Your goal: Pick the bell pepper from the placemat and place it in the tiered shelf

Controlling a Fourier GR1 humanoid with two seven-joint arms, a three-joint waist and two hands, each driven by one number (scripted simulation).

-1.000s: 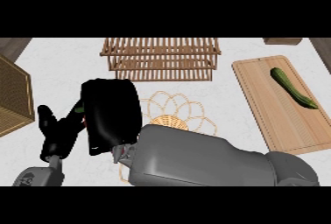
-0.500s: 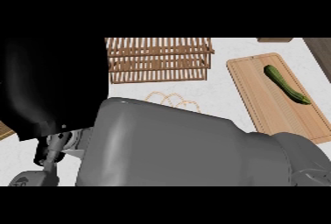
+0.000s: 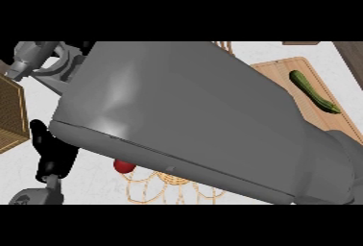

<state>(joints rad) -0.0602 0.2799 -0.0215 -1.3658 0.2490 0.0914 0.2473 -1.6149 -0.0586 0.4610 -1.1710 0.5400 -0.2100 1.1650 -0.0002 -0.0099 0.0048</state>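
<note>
My right forearm (image 3: 205, 115) fills most of the head view, running from the lower right up to its grey wrist (image 3: 42, 60) at the top left; the hand beyond it does not show. A small red piece of the bell pepper (image 3: 124, 166) peeks out under the forearm, at the left edge of the woven placemat (image 3: 159, 191). My left hand (image 3: 48, 153) stands at the lower left, fingers relaxed and holding nothing, a little left of the pepper. Only a sliver of the wooden tiered shelf (image 3: 224, 45) shows at the top.
A wooden cutting board (image 3: 284, 72) lies at the right with a green cucumber (image 3: 313, 91) on it. A wicker basket (image 3: 10, 113) sits at the left edge. The forearm hides the counter's middle.
The right forearm has swung up and left, now covering nearly the whole view; the black hand has left the frame. The placemat and cutting board sit about where they were.
</note>
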